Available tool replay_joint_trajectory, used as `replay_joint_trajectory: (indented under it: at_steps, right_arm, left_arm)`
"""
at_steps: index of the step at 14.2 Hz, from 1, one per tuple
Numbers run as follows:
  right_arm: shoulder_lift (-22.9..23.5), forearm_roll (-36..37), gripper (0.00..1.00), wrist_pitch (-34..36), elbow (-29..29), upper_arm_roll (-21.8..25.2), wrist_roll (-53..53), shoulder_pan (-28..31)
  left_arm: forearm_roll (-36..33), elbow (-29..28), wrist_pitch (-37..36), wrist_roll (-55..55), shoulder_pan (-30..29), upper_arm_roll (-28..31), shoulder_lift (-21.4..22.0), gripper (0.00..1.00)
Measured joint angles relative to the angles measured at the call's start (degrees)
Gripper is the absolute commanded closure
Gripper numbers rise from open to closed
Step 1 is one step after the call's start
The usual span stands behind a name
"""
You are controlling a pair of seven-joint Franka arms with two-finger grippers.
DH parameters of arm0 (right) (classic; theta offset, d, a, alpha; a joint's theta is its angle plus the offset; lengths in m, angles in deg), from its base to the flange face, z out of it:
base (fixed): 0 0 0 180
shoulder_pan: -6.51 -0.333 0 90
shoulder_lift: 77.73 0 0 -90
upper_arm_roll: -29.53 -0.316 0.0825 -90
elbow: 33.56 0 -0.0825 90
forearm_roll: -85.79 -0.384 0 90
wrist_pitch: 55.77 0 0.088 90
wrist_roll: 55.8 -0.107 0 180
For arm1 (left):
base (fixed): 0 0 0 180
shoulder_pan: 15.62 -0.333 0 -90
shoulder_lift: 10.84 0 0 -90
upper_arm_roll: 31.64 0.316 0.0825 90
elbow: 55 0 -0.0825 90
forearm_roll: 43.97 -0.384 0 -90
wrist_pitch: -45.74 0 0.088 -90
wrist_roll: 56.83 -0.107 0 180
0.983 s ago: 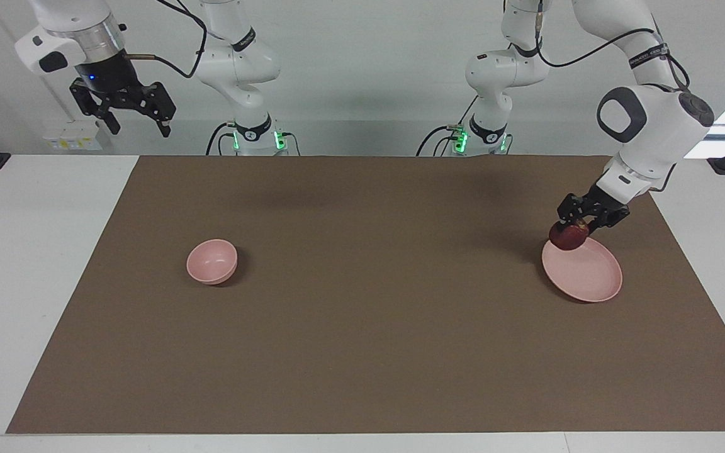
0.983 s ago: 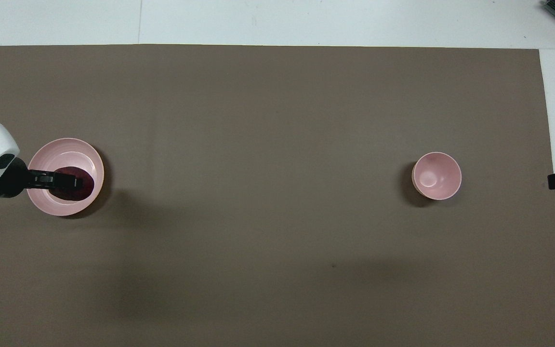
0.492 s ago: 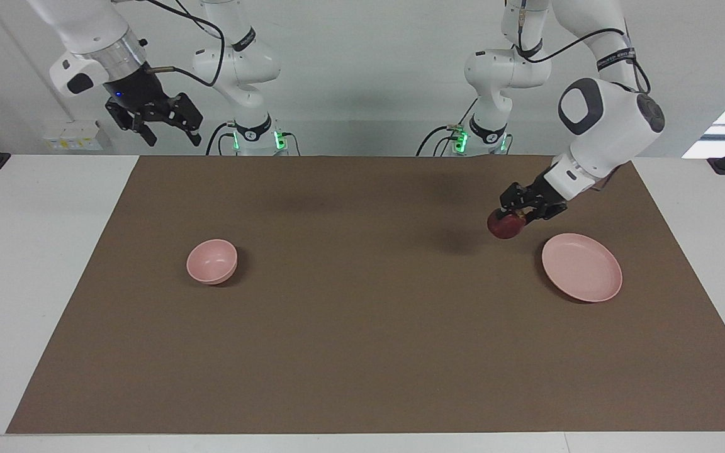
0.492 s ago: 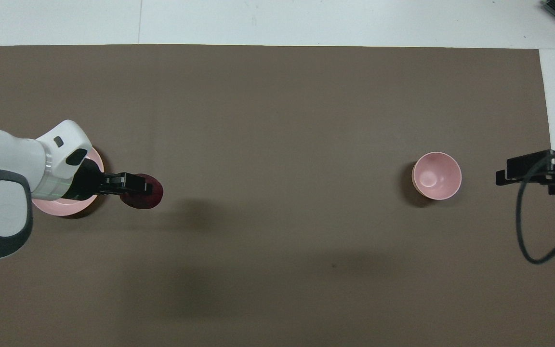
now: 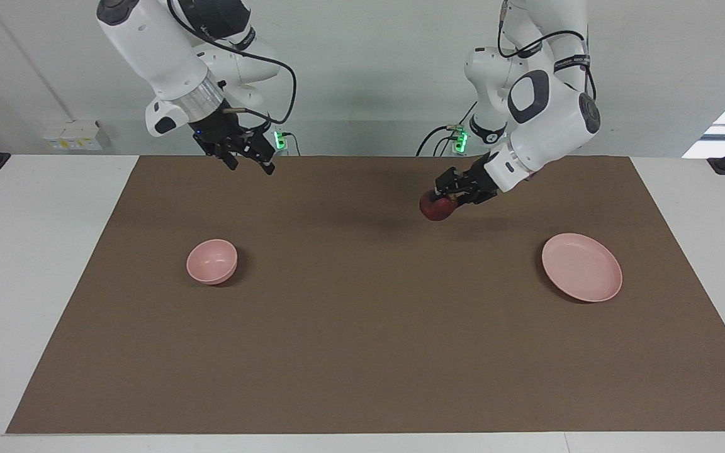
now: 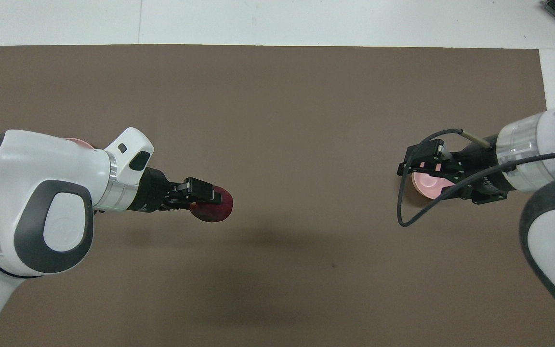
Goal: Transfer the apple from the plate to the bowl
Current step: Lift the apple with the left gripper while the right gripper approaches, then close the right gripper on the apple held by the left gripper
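- The left tool [image 5: 447, 196] is clamped on the apple [image 5: 435, 207], carrying it in the air over the brown mat [image 5: 362, 352] between plate and bowl.
- The plate [image 5: 581, 267] sits bare at the left arm's end of the tabletop [image 5: 35, 264].
- The right tool [image 5: 246, 157] hangs high with its fingers spread, holding nothing; in the overhead view it covers part of the bowl [image 5: 212, 261].

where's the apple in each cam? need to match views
Facing view: apple right of centre, upper half, held by the left pincer in the air above the brown mat.
Overhead view: apple left of centre, mid-height, at the left pincer's tip.
Shared landmark: the bowl.
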Motion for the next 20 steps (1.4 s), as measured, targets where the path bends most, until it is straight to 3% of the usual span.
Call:
replay_joint_trajectory:
  at_steps: [5, 10, 14, 20]
  right_arm:
    - [2.95, -8.85, 0.00, -4.07, -2.60, -0.01, -10.51, -1.45]
    - [5.79, -17.34, 0.00, -6.09, -2.83, 0.01, -19.94, -2.39]
    - [6.66, -21.63, 0.00, -7.62, -2.84, -0.01, -29.66, -4.04]
    - [7.86, -28.29, 0.00, -12.35, -2.80, 0.06, -35.26, -4.70]
  left_arm:
    - [10.74, 0.04, 7.07, 1.72, 3.27, -0.55, 0.25, 1.00]
    - [16.88, 0.02, 24.25, 6.69, 6.21, -5.07, 0.27, 1.00]
    - [21.45, -0.03, 32.00, 7.14, 8.08, -6.87, 0.25, 1.00]
    - [22.01, -0.09, 35.73, 8.68, 10.77, -7.20, 0.24, 1.00]
